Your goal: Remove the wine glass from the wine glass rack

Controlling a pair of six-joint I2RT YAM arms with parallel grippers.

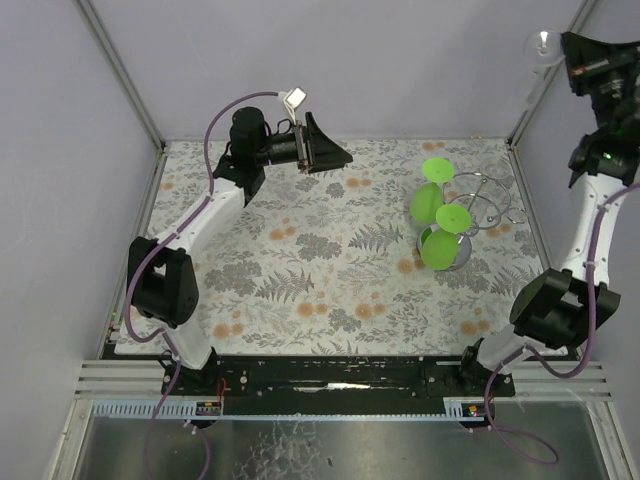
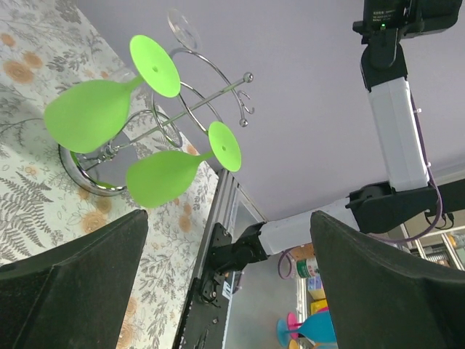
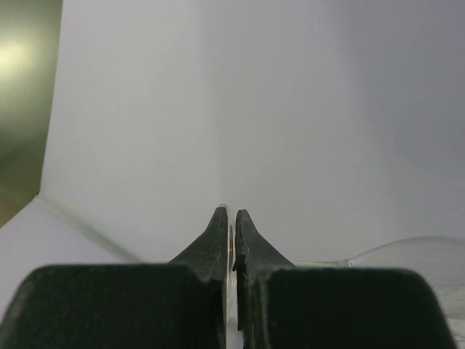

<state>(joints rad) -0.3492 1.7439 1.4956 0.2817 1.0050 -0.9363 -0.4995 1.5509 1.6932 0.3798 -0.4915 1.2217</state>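
The right gripper (image 1: 562,52) is pinching the clear wine glass (image 1: 543,44) between near-closed fingers. It is holding the glass high at one o'clock, well apart from the silver wire wine glass rack (image 1: 492,205) at three o'clock. Removal is looking done, with only setting-down likely left. The left gripper (image 1: 335,155) is gaping wide and empty at eleven o'clock. Two lime-green wine glasses (image 1: 431,200) are hanging on the rack.

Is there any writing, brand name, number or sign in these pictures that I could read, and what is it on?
No text here is clear enough to quote.
White print on the black box atop the right arm: too blurred to read.
Left sticker and right sticker at the arms' feet: too small to read.
Label on a tin beyond the table: too blurred to read.
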